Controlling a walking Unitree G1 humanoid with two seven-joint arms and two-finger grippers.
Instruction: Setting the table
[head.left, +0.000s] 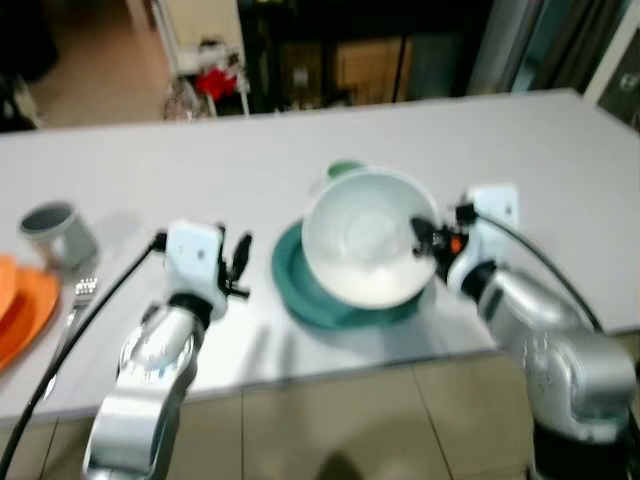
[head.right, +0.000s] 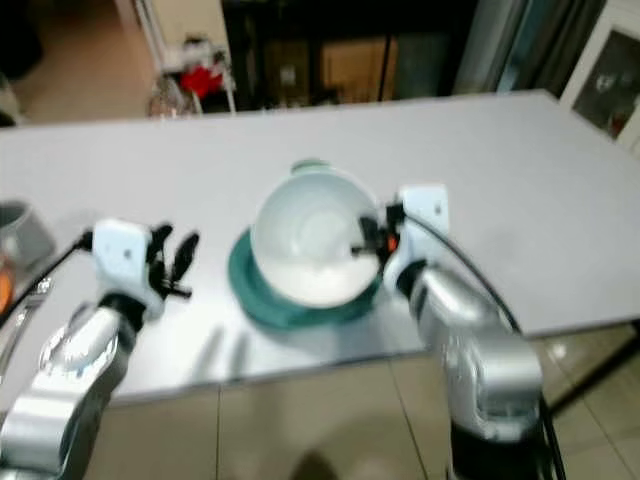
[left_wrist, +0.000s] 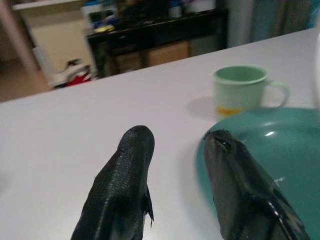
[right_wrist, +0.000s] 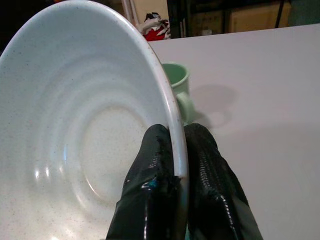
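Right claw (right_wrist: 172, 150) pinching tilted white bowl (head.left: 365, 245) rim above teal plate (head.left: 300, 285); left claw (left_wrist: 175, 170) open

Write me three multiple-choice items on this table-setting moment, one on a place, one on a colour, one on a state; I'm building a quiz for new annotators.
1. Where is the green mug?
A. Beyond the teal plate
B. On the orange plate
C. On the floor

2. What colour is the plate under the bowl?
A. Orange
B. Teal
C. Black

3. What is the right end effector doing?
A. Hanging open
B. Gripping a fork
C. Pinching the white bowl's rim

Answers:
1 A: the mug stands on the table past the plate's far edge.
2 B: teal shows around the tilted bowl.
3 C: the right wrist view shows a finger on each side of the rim, while the left end effector is open.
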